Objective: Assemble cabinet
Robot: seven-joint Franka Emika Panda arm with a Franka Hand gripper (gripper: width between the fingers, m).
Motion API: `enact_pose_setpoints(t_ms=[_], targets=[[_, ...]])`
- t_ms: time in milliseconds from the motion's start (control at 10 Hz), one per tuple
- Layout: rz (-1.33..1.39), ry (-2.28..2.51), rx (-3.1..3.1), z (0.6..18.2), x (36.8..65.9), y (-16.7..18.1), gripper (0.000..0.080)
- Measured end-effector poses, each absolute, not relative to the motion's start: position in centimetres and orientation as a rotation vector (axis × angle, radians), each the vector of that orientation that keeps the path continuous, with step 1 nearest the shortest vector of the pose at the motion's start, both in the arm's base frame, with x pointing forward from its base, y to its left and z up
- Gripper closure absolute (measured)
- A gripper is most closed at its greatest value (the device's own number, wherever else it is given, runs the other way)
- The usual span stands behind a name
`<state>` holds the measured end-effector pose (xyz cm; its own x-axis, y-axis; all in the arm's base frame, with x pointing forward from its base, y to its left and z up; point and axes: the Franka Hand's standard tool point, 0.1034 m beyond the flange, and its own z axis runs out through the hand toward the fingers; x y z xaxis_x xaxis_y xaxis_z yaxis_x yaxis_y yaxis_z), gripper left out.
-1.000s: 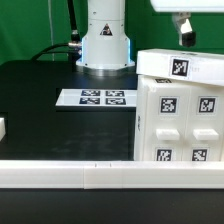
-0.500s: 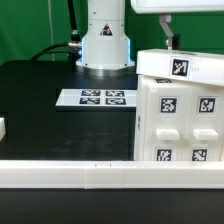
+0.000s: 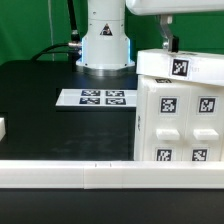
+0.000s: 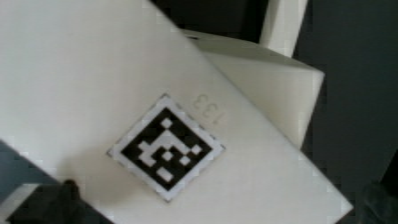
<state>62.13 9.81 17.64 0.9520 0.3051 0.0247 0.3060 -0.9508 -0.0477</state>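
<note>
The cabinet (image 3: 180,115) is the big white box with several tags at the exterior view's right, with a tilted tagged top panel (image 3: 178,66). My gripper (image 3: 167,40) hangs just above the panel's back edge, only one dark finger showing. In the wrist view the white tagged panel (image 4: 178,140) fills the picture. Dark fingertips show at both lower corners, and the panel lies across the space between the jaws of the gripper (image 4: 214,216). The jaws stand wide apart and grip nothing.
The marker board (image 3: 95,98) lies on the black table in the middle. The arm's white base (image 3: 105,40) stands behind it. A small white block (image 3: 2,128) sits at the exterior view's left edge. A long white rail (image 3: 100,175) runs along the front.
My gripper has moved slightly toward the exterior view's left, at the same height over the top panel's back edge. The cabinet has not moved.
</note>
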Motion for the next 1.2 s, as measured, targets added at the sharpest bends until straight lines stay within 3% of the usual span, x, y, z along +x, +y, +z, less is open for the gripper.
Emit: enact_pose_setpoints(t_ms=[600, 1000, 1200], targets=[[-0.038, -1.49, -2.764, 16.3, 61.5, 9.3, 0.0002], [-0.032, -1.468, -2.774, 16.1, 61.4, 8.9, 0.0002], [-0.032, -1.451, -2.783, 16.2, 61.4, 8.8, 0.0244]])
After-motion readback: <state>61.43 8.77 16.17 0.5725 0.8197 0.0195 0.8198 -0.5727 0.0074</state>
